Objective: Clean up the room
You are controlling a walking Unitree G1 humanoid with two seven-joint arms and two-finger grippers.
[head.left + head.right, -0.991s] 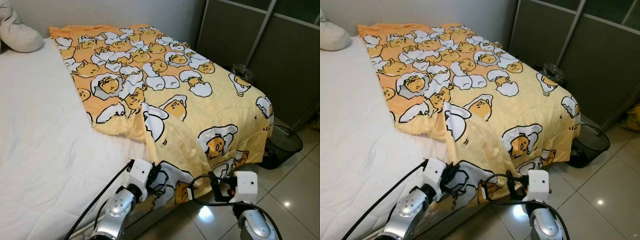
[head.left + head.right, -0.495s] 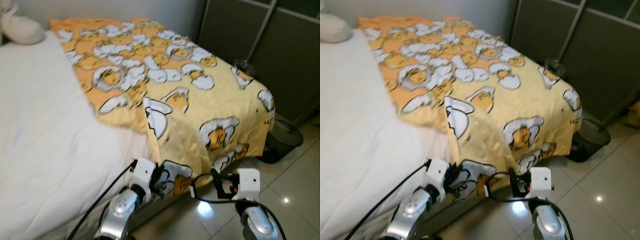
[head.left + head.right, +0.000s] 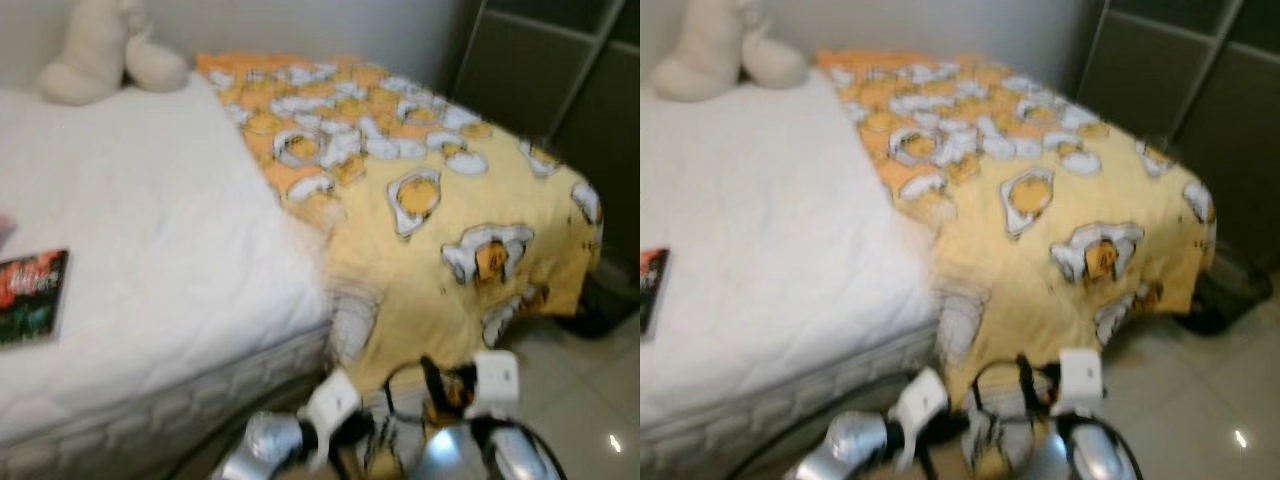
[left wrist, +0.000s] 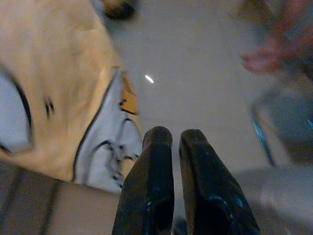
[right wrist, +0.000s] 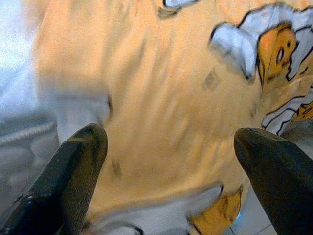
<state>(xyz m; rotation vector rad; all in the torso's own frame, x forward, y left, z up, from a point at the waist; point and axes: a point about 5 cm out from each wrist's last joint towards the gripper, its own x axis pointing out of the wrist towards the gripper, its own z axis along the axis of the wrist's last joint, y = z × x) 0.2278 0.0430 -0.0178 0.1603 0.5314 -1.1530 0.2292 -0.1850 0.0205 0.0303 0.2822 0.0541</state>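
Head views blurred. Book (image 3: 30, 297) lies far left on the white mattress (image 3: 150, 230); plush toy (image 3: 105, 52) at the headboard end; yellow egg-print blanket (image 3: 440, 210) covers the bed's right half, long axis head to foot, its corner drooping over the bed edge. Left gripper (image 4: 175, 138), fingers pressed together with nothing between, sits beside that hanging corner; right gripper (image 5: 168, 142), fingers spread wide, faces the cloth just ahead. My read: both arms are level with the hem; right is squarer on.
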